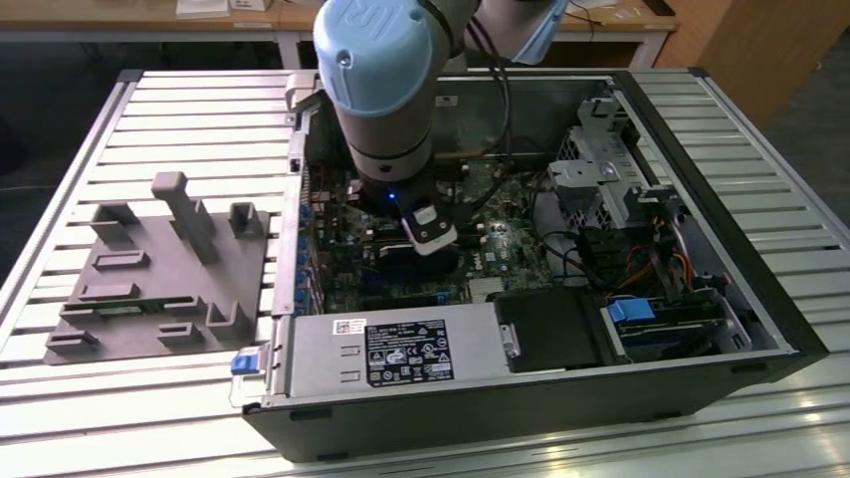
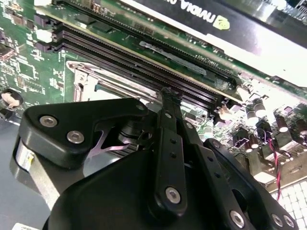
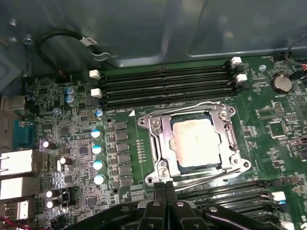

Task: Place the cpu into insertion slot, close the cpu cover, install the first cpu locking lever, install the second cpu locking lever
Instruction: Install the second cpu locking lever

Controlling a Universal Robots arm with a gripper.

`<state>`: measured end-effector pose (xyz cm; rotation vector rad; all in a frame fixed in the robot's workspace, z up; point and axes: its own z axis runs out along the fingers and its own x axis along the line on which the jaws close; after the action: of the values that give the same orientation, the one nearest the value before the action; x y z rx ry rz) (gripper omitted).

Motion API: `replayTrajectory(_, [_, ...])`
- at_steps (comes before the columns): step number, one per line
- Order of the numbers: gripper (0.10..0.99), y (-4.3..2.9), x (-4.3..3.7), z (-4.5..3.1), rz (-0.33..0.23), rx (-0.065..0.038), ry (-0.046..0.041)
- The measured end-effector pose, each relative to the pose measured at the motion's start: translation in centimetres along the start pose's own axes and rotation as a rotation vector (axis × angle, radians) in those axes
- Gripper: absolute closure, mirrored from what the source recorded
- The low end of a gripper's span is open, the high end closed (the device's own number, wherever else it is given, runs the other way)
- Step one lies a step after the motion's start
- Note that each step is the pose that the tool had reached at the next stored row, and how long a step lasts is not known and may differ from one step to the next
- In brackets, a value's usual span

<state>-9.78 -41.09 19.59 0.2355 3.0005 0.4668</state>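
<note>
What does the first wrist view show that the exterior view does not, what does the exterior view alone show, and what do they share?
First wrist view alone: the small square silver-grey cpu lying in the metal-framed insertion slot, with the thin silvery cpu cover closed flat around it and the black claw shut at the slot's edge.

Exterior view alone: the whole open black computer case on a slatted table, a grey parts fixture and the arm's blue-capped joint.

Shared: the green motherboard.
</note>
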Motion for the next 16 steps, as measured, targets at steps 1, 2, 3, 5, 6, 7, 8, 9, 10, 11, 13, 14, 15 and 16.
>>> replayTrajectory(1, [0.98, -0.03, 0.06, 0.08, 0.0, -0.003, 0.0004])
replayTrajectory(2, [0.98, -0.07, 0.12, 0.14, 0.001, -0.006, 0.0009])
replayTrajectory(3, [0.98, -0.1, 0.19, 0.21, 0.001, -0.01, 0.0014])
replayTrajectory(5, [0.98, -0.16, 0.33, 0.33, 0.002, -0.017, 0.0025])
replayTrajectory(6, [0.98, -0.19, 0.41, 0.39, 0.002, -0.021, 0.0029])
replayTrajectory(7, [0.98, -0.22, 0.48, 0.45, 0.003, -0.023, 0.0033])
replayTrajectory(8, [0.98, -0.25, 0.53, 0.53, 0.003, -0.026, 0.0035])
replayTrajectory(9, [0.98, -0.27, 0.55, 0.58, 0.003, -0.027, 0.0038])
replayTrajectory(10, [0.98, -0.29, 0.56, 0.63, 0.003, -0.028, 0.0039])
replayTrajectory(11, [0.98, -0.3, 0.57, 0.67, 0.003, -0.028, 0.004])
replayTrajectory(13, [0.98, -0.3, 0.59, 0.73, 0.003, -0.028, 0.0041])
replayTrajectory(14, [0.98, -0.31, 0.6, 0.77, 0.003, -0.028, 0.0041])
replayTrajectory(15, [0.98, -0.31, 0.62, 0.81, 0.003, -0.028, 0.004])
replayTrajectory(16, [0.98, -0.32, 0.63, 0.85, 0.003, -0.028, 0.004])
